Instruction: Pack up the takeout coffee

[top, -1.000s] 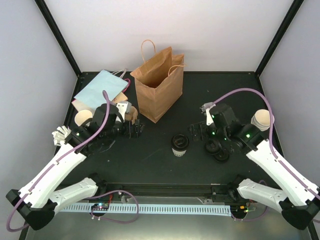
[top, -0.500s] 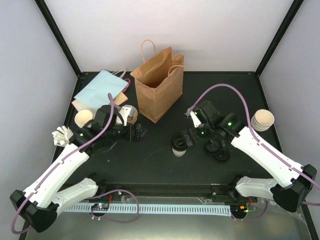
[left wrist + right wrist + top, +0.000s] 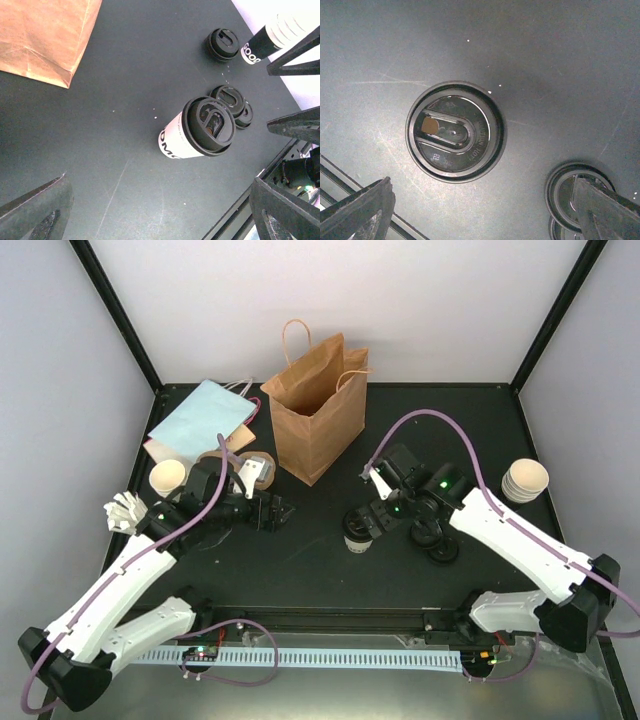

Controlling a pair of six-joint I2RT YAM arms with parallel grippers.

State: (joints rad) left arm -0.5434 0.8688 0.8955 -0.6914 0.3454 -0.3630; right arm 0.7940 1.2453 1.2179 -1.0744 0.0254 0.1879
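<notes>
Lidded coffee cup (image 3: 175,142) stands upright on the table (image 3: 300,560), near side of the brown paper bag (image 3: 318,420). Your right gripper (image 3: 365,522) hangs almost directly above its lid (image 3: 454,131), jaws wide and empty; left gripper (image 3: 276,512), likewise open, sits farther off.

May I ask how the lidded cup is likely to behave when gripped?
The cup looks like paper, so it probably dents under a hard squeeze. Upright and narrow, it may tip if pushed. Its lid has an open sip hole, so tilting might spill.
</notes>
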